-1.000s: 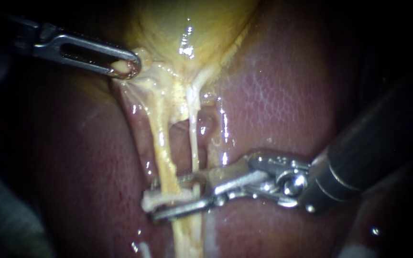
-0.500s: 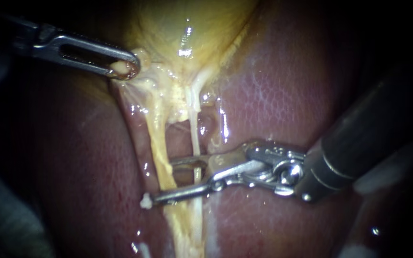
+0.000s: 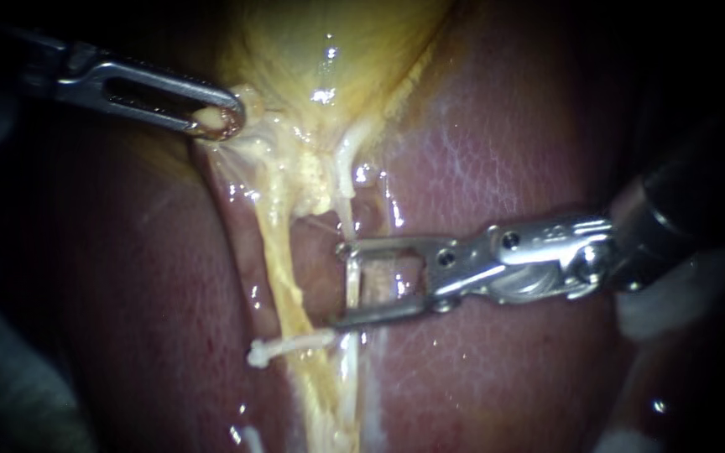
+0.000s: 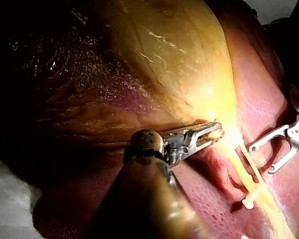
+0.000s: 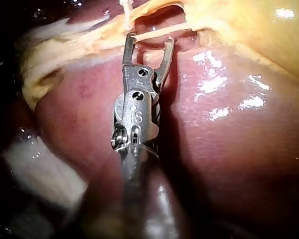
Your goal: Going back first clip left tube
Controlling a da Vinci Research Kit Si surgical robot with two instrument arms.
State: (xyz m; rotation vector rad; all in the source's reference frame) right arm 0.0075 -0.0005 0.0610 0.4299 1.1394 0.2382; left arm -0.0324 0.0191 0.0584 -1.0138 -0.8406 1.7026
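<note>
My left instrument [image 3: 220, 120] comes in from the upper left, its jaws shut on a fold of pale tissue at the lower end of the yellow gallbladder [image 3: 329, 42], holding it taut. From there two tubes run down: the thicker yellow left tube [image 3: 283, 268] and the thin whitish right tube [image 3: 349, 220]. A white clip [image 3: 283, 346] sits across the left tube, low down. My right instrument [image 3: 341, 285] stands with jaws open to the right of the left tube, its tips at the thin right tube. The left wrist view shows my left instrument [image 4: 213, 133] shut on the fold, and the right wrist view shows my right instrument [image 5: 149, 42] open.
Dark red liver [image 3: 505, 143] lies on both sides of the tubes. A white gauze pad [image 3: 660, 310] sits under my right instrument's shaft. Wet glare spots dot the tissue beside the tubes.
My right instrument has drawn back to the right off the left tube, leaving the white clip on it, and its jaws stand wider apart. My left instrument has held still.
</note>
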